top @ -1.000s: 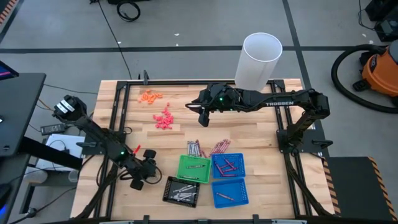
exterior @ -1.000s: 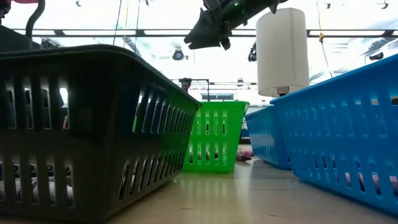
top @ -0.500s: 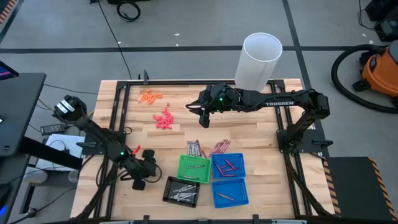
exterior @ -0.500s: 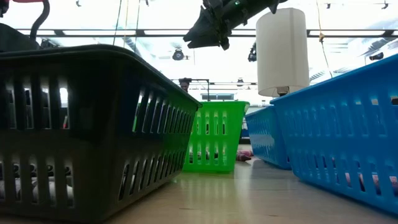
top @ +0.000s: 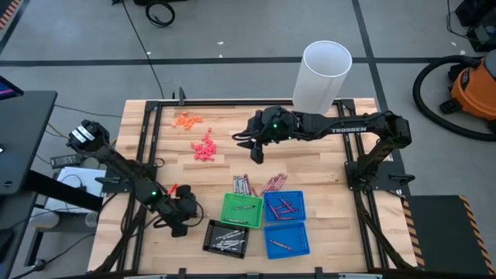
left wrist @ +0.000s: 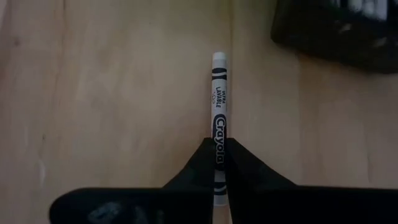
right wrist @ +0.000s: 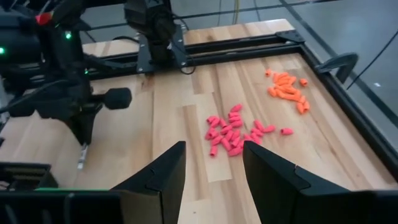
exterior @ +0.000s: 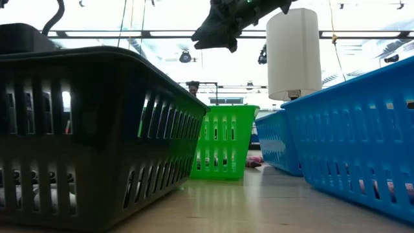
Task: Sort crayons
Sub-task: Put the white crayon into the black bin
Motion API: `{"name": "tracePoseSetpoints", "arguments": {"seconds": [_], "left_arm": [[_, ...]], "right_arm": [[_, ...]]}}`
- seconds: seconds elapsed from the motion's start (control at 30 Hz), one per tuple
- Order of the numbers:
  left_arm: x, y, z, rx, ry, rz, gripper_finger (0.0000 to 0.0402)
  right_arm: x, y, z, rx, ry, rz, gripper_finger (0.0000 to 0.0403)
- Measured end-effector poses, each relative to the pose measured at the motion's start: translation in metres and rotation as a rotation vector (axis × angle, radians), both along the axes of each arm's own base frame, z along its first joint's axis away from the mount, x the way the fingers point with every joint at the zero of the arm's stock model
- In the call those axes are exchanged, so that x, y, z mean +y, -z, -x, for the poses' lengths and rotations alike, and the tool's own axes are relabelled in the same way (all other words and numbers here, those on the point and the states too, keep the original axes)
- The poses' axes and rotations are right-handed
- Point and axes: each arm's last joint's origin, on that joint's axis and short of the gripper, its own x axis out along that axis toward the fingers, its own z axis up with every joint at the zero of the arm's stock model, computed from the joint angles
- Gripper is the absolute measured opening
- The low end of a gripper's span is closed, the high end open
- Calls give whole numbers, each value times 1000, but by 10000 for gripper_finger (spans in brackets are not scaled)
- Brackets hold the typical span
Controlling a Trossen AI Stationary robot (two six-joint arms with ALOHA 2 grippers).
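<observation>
My left gripper (top: 183, 220) is low over the table's near left, left of the black basket (top: 225, 238), and is shut on a grey-white crayon (left wrist: 219, 106). The right wrist view shows that crayon (right wrist: 81, 158) pointing down below it. My right gripper (top: 256, 152) hangs open high above the table's middle, holding nothing. Loose crayons (top: 244, 184) lie on the wood beyond the green basket (top: 242, 211) and a blue basket (top: 284, 206). More crayons lie in the baskets, including the nearer blue one (top: 285, 239). My left gripper pinches the crayon between its two fingers (left wrist: 245, 174) at its wrapped lower half (left wrist: 219, 144). The fingers slant down and lie along the crayon, which sticks out ahead of the fingertips. Whether its free end touches the table I cannot tell.
A tall white cylinder (top: 322, 74) stands at the far right edge. Coral-pink bits (top: 204, 149) and orange bits (top: 187, 119) lie in two clusters at the far left. Bare wood lies between the clusters and the baskets.
My left gripper has rolled about its own axis and risen a little beside the black basket. My right gripper has swung slightly without leaving its place.
</observation>
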Motion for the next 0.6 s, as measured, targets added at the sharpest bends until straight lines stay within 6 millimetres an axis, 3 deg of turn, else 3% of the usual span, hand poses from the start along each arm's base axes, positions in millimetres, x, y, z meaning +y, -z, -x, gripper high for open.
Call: {"name": "tracePoseSetpoints", "arguments": {"seconds": [0.37,0.6], "left_arm": [[-8,-34,-13,11,-135,-47,15],[-20,-65,-24,-35,-84,-35,15]], "right_arm": [[10,7,3,76,-99,-23,168],[11,10,5,113,-130,18,168]]}}
